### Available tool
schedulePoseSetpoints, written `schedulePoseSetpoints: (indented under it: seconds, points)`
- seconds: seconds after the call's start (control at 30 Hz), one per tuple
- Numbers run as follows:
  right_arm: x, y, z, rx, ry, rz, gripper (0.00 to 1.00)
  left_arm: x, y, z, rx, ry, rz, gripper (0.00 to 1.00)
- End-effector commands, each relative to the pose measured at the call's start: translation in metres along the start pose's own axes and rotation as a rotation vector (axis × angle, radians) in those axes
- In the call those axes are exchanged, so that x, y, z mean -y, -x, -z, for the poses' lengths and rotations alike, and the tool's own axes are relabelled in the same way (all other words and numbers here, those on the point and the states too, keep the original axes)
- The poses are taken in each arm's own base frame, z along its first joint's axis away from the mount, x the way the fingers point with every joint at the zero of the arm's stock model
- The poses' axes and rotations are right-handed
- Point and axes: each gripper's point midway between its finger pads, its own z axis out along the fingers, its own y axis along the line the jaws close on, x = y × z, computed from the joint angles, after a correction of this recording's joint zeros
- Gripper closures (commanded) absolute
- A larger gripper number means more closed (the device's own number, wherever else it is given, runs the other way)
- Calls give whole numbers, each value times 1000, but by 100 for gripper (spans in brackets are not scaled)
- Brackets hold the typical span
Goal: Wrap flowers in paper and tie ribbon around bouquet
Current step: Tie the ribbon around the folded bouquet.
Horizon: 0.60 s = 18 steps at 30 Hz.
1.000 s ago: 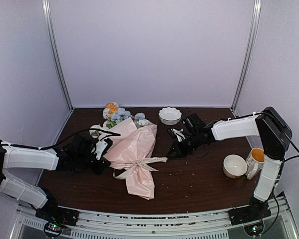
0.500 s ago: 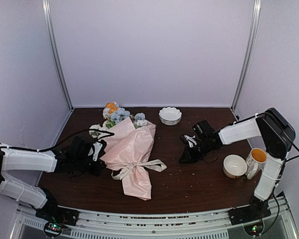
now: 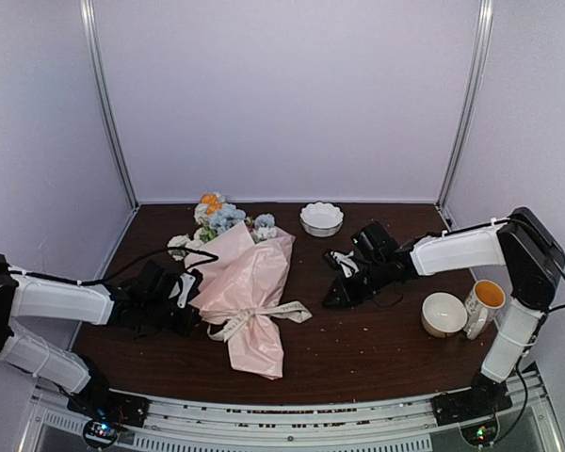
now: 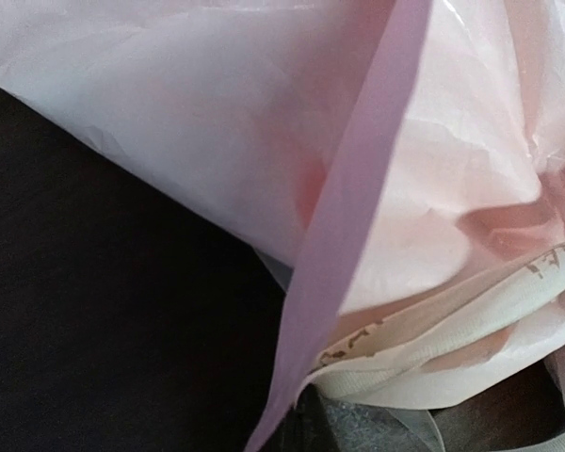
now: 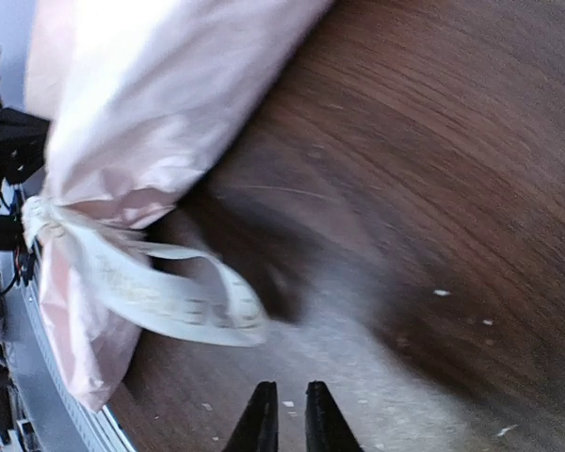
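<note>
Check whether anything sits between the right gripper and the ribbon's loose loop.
Nothing visible. Only bare table separates the right gripper from the loop of ribbon trailing off the bouquet.

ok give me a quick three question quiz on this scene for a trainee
1. True or false: the ribbon wraps round the bouquet.
2. What does the right hand hold? A ribbon, B paper, C nothing.
3. Fill in: the bouquet's paper is pale ___.
Key: 1 true; 2 C; 3 pink.
</note>
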Motion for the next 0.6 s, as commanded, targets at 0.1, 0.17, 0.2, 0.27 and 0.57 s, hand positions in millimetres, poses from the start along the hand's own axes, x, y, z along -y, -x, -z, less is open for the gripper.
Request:
schedulePoseSetpoints:
  seconds: [0.1,0.17,0.2,0.27,0.57]
  points:
    - [-124,16,5,70,53,375,74,3,21,8,88,-14,6,73]
    - [-132,17,0,65,50,397,73,-1,24,12,94,13,17,44]
    - [-133,19,-1,65,57,387,73,-3,29,17,114,28,22,38]
    - [-131,23,-3,67,54,375,73,-9,42,33,190,72,27,31]
    - [-116,20,-6,48,7,373,70,62,70,107,480,-15,-241,19]
